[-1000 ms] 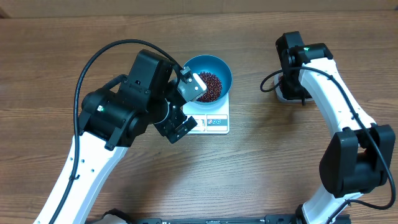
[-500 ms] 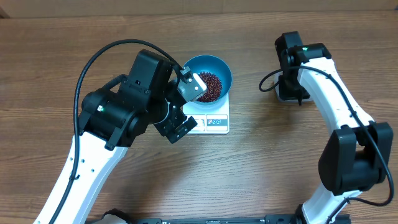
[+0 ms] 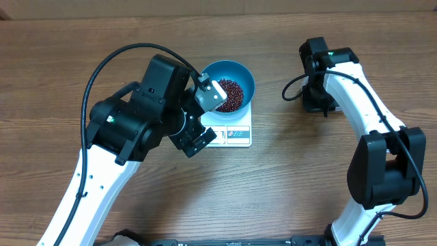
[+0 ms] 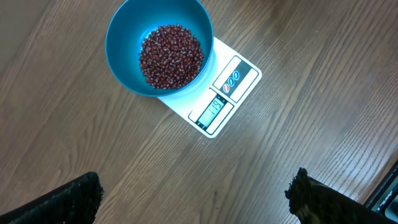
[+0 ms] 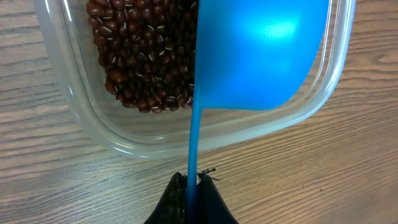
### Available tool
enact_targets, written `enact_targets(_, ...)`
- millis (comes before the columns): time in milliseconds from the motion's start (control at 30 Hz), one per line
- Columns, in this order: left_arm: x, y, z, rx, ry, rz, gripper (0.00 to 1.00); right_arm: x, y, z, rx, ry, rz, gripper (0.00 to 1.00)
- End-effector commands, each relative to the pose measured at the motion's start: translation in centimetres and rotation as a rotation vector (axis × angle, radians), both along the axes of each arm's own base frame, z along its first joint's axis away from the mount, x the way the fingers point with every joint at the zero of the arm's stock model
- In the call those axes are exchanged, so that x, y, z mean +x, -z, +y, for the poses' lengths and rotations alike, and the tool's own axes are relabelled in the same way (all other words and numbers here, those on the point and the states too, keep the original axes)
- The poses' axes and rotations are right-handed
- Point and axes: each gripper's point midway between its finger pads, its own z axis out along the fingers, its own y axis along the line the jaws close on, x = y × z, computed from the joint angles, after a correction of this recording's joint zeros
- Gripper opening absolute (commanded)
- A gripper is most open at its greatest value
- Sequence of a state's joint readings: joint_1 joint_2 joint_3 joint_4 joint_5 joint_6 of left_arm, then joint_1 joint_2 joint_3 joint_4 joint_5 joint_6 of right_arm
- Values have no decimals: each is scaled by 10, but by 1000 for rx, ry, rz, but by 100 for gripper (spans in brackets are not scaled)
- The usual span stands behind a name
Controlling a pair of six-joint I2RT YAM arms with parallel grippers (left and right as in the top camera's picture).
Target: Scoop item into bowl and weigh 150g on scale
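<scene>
A: So, where are the beans (image 4: 171, 55)?
B: Some fill the blue bowl (image 4: 124, 37) on the scale (image 4: 227, 93), centre frame overhead; more sit in the clear tub (image 5: 81, 124) at right.
A: And the claws?
B: The right claw (image 5: 193, 190) clamps the scoop (image 5: 261, 50) by its handle, tub beans just to its left. The left claw (image 4: 196, 202) gapes empty above the bowl.

Black-and-white left arm (image 3: 87, 183) reaches in from the near-left corner, wrist cocked; left gripper (image 3: 205, 117) faces down, jaws spread wide, holding nothing. White right arm (image 3: 358, 96) arches along the right side; right gripper (image 5: 193, 198) pinched tight on a blue plastic scoop (image 5: 261, 50) handle.
</scene>
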State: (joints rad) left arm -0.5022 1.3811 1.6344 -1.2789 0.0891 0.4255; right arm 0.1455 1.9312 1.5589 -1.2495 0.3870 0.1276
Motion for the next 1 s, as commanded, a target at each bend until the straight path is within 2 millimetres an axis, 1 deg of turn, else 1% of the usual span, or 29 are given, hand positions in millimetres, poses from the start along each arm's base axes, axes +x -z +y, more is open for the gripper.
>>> enact_targets(0, 2, -9, 1, -10, -6, -25, 99, 4, 5, 5, 35, 5, -3, 4)
enact_targets(200, 2, -9, 1, -10, -6, -25, 100, 7, 3, 15, 97, 4, -21, 4)
enact_targets(400, 2, -9, 1, -10, -6, -25, 100, 16, -9, 22, 140, -1, -85, 4)
enact_targets(533, 2, -9, 1, -10, -6, -25, 99, 15, -9, 25, 183, 8, -88, 4)
enact_targets(700, 2, -9, 1, -10, -6, -25, 100, 17, -11, 25, 195, 10, -99, 4)
enact_targets(900, 2, -9, 1, -10, -6, -25, 99, 18, -23, 25, 200, 7, -134, 4)
enact_targets(967, 2, -9, 1, -10, -6, -25, 99, 19, -32, 25, 203, 6, -161, 4)
